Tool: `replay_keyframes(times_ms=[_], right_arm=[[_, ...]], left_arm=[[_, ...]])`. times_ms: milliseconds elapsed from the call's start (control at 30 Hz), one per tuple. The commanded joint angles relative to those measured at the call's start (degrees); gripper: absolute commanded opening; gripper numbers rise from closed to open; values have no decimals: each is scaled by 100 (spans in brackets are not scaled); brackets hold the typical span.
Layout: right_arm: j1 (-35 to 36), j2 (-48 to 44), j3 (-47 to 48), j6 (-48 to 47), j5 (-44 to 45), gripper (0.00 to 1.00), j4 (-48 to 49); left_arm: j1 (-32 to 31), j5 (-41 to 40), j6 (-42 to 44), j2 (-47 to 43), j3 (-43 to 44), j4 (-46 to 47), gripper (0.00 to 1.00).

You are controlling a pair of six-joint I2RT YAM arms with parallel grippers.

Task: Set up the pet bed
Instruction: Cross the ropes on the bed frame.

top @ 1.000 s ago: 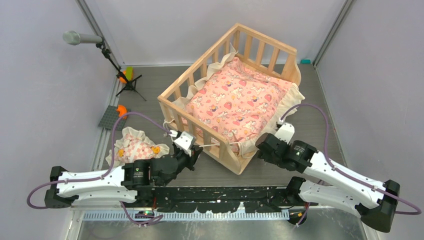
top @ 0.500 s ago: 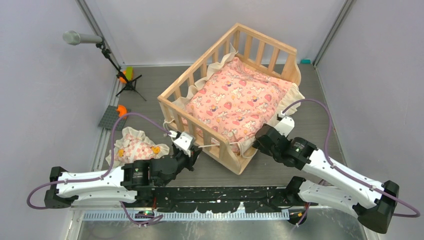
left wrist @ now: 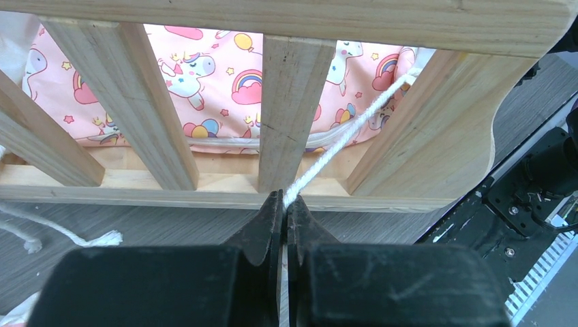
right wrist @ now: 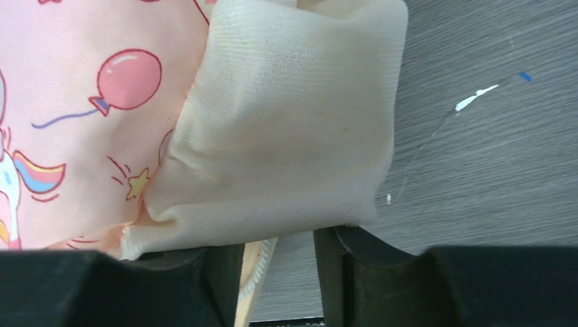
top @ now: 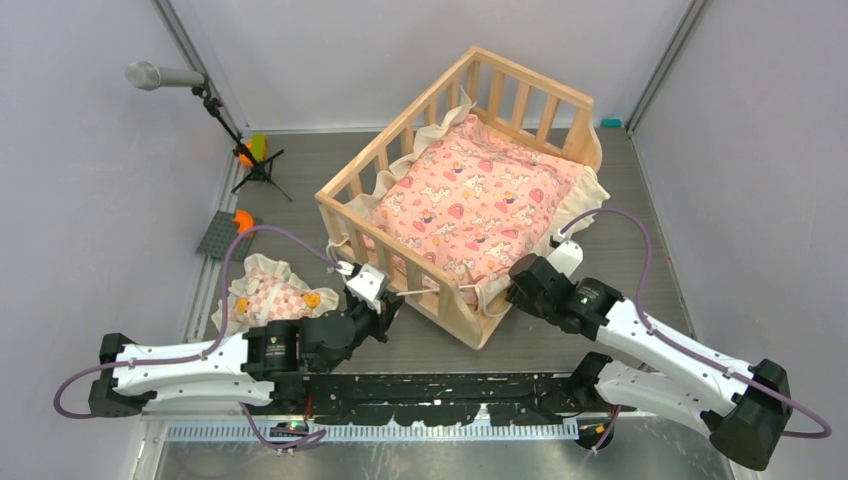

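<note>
On the tabletop [top: 640,235]: bed [top: 530,80] stands in the middle, turned at an angle, one corner toward the arms.
Inside the bed: pink cushion [top: 475,200] covers the base, and its cream frill [right wrist: 286,136] spills out on the right side.
Left gripper [left wrist: 283,208]: pressed together on a white string [left wrist: 341,139], just near of the bed's near rail, with its tips close to the bottom rail under a slat.
String: runs straight from the pinch up and right between the slats, toward the near-right corner post.
Right gripper [right wrist: 279,266]: spread, at the bed's near-right corner. The frill lies over its left finger and a cream edge hangs in the gap.
Left of the bed: small pillow [top: 270,298] lies on the tabletop, beside the left arm.
</note>
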Motion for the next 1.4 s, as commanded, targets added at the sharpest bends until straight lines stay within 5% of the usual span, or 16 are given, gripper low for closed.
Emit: replay_keyframes(times_ms=[0, 300, 733, 1133, 1367], right_arm=[[-25, 12, -121, 132, -59, 40, 227], [-29, -350, -266, 376, 54, 1, -167], [167, -1335, 43, 179, -1256, 0, -996], [3475, -562, 748, 1219, 169, 0, -1202], [5247, 325, 1248, 2132, 1608, 0, -1244]], left_arm=[[25, -66, -28, -29, 7, 151, 0], [26, 72, -98, 47, -25, 247, 0], [26, 1341, -415, -83, -149, -353, 0], [-413, 2182, -1062, -313, -553, -703, 0], [-1149, 1953, -1134, 439, -739, 237, 0]])
